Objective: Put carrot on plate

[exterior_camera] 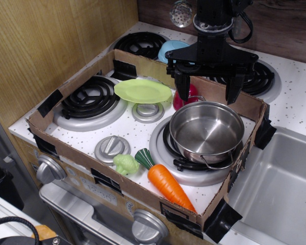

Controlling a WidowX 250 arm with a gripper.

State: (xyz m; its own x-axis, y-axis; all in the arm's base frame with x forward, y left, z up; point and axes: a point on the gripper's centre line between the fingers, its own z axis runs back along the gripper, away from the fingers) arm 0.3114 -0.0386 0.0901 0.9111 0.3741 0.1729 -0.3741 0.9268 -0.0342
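Carrot [167, 185]: lies flat on the white speckled worktop [137, 133] near the front right corner of the cardboard tray [143, 194], dark green stem end pointing up-left, orange tip pointing down-right toward the tray wall.
Carrot's neighbours: the small light-green broccoli [125, 164] sits just beside the stem end; the front right burner [186, 168] lies right next to the carrot's upper side.
Plate [143, 90]: lime green, resting on top of a silver knob [147, 111] at the middle of the tray, well apart from the carrot.
Steel pot [207, 131]: stands on the front right burner, between the carrot and the arm.
Red object [181, 98]: partly hidden behind the pot's far rim; what it is cannot be told.
Blue bowl [171, 49]: behind the tray's back wall.
Pincer [209, 81]: black, hanging above the back right part of the tray, its 2 fingers spread wide with nothing between them, far from the carrot.
Sink [275, 189]: steel, to the right of the tray.
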